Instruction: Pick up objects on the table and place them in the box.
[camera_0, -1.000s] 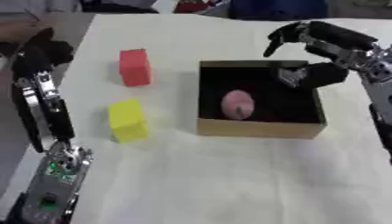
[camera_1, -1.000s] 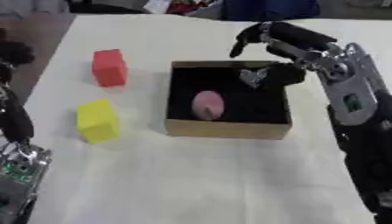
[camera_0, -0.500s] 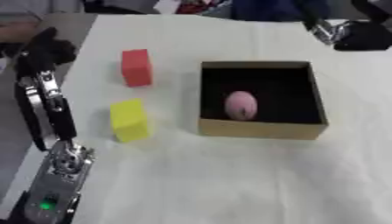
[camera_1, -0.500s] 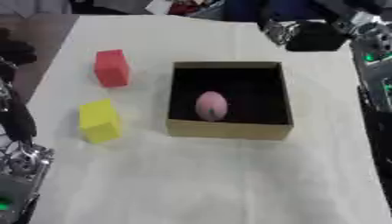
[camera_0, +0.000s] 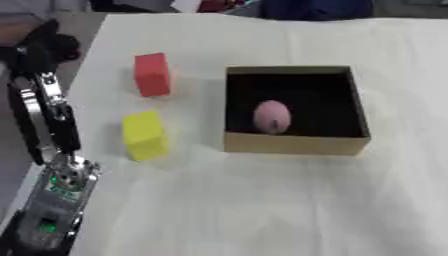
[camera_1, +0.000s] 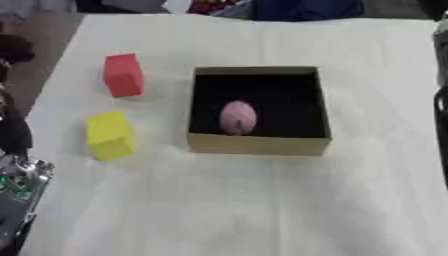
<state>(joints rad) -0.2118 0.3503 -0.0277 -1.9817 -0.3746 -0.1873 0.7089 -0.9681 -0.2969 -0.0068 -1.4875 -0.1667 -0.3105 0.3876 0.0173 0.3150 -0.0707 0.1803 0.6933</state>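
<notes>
Your pink egg (camera_0: 271, 116) lies inside the box (camera_0: 294, 144), mid-counter (camera_0: 262, 210). A red block (camera_0: 152, 74) and a yellow block (camera_0: 144, 135) sit apart near the counter's left edge, red farther back. Your left hand (camera_0: 48, 45) hangs off that edge, fingers unreadable; your right hand is out of sight.

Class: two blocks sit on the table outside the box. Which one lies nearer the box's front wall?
The yellow block. It sits left of the box near its front wall; the red block lies further back, beside the rear corner.

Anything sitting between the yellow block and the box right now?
Nothing: in the left eye view only bare white tablecloth separates the yellow block from the box.
</notes>
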